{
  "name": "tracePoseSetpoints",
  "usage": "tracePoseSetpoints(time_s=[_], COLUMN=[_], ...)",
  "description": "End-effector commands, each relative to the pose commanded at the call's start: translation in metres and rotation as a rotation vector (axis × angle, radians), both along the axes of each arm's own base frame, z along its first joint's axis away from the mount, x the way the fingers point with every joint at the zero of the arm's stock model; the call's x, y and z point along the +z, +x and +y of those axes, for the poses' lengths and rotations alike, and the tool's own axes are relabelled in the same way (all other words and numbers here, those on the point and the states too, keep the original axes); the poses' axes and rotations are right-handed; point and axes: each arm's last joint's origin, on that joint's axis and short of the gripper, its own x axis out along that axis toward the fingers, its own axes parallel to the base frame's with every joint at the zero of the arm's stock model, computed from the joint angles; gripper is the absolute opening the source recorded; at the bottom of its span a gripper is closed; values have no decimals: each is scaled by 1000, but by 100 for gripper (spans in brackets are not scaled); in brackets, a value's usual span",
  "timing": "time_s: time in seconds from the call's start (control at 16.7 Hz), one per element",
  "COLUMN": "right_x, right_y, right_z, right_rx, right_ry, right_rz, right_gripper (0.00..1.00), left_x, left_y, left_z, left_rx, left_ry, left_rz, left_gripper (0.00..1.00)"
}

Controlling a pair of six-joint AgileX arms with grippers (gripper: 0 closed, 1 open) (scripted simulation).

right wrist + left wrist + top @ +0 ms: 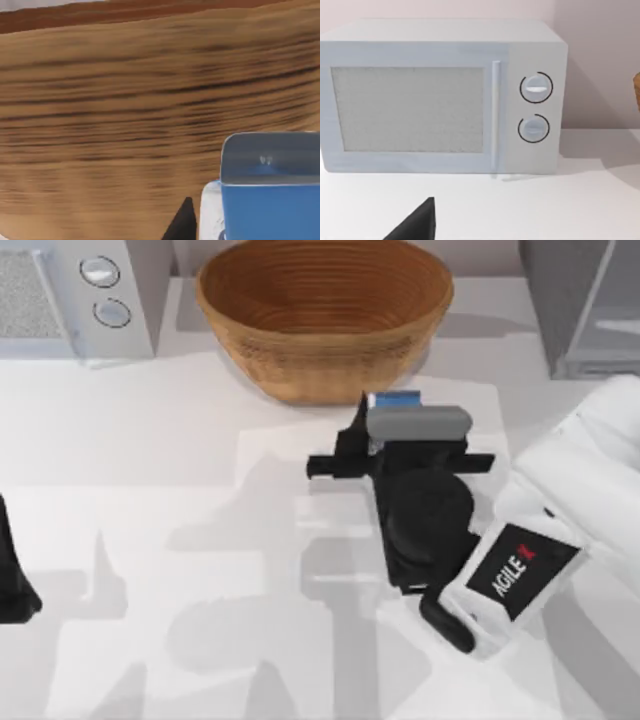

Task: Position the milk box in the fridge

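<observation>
The milk box [395, 400] is a small blue-topped carton held just in front of the wicker bowl, at the table's middle right. My right gripper [395, 430] holds it from the near side. One black finger [352, 432] lies against the carton's left side, and the other is hidden under the grey wrist block. The right wrist view has the milk box [270, 190] close up, with a dark fingertip [181, 222] right beside its white side. The fridge [580, 310], dark grey with a pale door panel, stands at the back right corner.
A large wicker bowl [325, 310] stands at the back centre, directly behind the carton. A white microwave [75, 295] with two round dials fills the back left, also seen as the microwave [440, 95]. My left gripper [12, 585] is parked at the left edge.
</observation>
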Motion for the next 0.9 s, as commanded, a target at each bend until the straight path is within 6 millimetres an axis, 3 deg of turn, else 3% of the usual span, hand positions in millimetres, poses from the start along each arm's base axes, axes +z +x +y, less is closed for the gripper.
tracePoseSetpoints(time_s=[0.18,0.42,0.6,0.9], right_x=[44,86,100,100], right_y=[-2,8,15,15], right_z=[5,-24,-44,-43], right_rx=[14,-50,-94,-92], right_ry=[14,-58,-105,-102], right_rz=[-7,11,23,21], right_gripper=[0,0,0,0], left_x=[0,0,0,0], left_y=[0,0,0,0], left_z=[0,0,0,0], left_rx=[0,0,0,0], left_ry=[0,0,0,0], left_rz=[0,0,0,0], left_gripper=[100,100,100,100])
